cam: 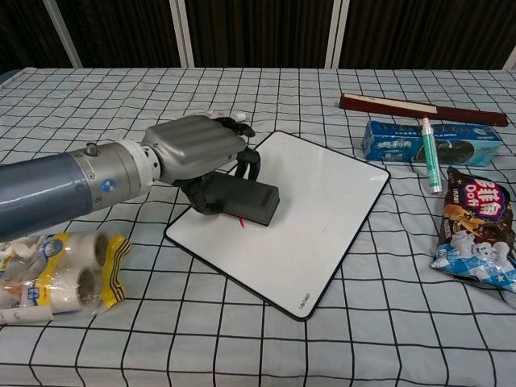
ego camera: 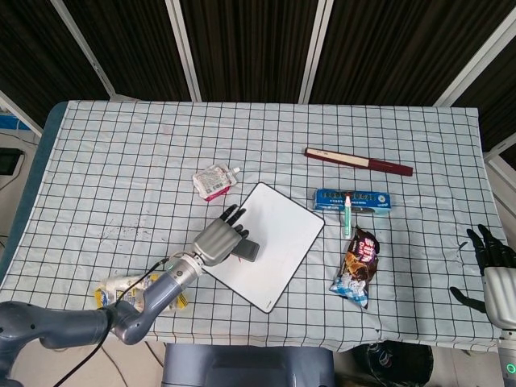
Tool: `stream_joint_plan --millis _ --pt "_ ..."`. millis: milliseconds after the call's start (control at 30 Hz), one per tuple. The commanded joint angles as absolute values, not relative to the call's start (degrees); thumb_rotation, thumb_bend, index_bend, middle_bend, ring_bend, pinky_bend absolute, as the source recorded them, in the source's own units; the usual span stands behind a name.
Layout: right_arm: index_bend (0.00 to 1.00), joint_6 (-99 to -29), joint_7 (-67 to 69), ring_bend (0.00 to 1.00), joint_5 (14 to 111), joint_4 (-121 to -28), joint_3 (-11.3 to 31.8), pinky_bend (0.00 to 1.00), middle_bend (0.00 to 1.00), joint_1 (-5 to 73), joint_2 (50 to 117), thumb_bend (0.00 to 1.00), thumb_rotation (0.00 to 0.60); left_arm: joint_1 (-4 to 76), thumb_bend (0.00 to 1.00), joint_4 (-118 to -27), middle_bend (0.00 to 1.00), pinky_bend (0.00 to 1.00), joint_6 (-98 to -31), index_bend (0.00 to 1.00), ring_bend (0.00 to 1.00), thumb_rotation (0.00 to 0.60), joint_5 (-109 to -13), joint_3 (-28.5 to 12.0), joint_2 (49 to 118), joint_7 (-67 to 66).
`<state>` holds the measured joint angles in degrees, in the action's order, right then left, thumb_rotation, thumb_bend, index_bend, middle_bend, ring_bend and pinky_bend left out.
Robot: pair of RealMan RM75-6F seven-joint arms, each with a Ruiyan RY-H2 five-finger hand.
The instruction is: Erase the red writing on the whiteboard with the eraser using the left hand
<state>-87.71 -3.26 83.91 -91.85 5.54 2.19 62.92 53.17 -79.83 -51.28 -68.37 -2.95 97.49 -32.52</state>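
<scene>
My left hand (cam: 192, 151) (ego camera: 218, 238) grips a dark grey eraser (cam: 242, 200) (ego camera: 247, 249) and presses it flat on the near-left part of the whiteboard (cam: 314, 218) (ego camera: 278, 234). Only a small speck of red writing (cam: 242, 222) shows just below the eraser; any more of it lies hidden under the eraser and hand. The board's upper and right area is plain white. My right hand (ego camera: 493, 266) hangs at the far right edge of the head view, off the table, fingers spread, holding nothing.
A tape roll pack (cam: 60, 270) lies near-left. A snack pouch (ego camera: 214, 179) lies behind the board. To the right are a blue cookie box (cam: 431, 143) with a green marker (cam: 430, 153), a chocolate snack bag (cam: 476, 230) and a dark red folded fan (cam: 423, 109).
</scene>
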Motion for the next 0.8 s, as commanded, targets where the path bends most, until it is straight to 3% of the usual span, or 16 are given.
stream_joint_plan --millis 33,333,800 --pt "0.00 -87.7 -3.4 0.13 84.0 -91.8 5.5 0.19 0.02 2.2 63.0 0.07 0.600 52.4 0.39 -81.6 0.43 0.05 -51.7 0.38 0.00 0.600 -69.4 -1.8 96.5 -33.0" --pt "0.00 -87.9 -3.5 0.14 83.9 -91.9 5.6 0.19 0.02 2.1 63.1 0.07 0.600 52.0 0.39 -83.7 0.43 0.05 -52.8 0.38 0.00 0.600 -70.8 -1.6 96.2 -35.1" --pt "0.00 -87.8 -3.3 0.13 83.7 -91.9 5.7 0.19 0.02 2.2 63.1 0.07 0.600 54.3 0.39 -73.5 0.42 0.05 -50.4 0.38 0.00 0.600 -67.9 -6.9 100.7 -32.4"
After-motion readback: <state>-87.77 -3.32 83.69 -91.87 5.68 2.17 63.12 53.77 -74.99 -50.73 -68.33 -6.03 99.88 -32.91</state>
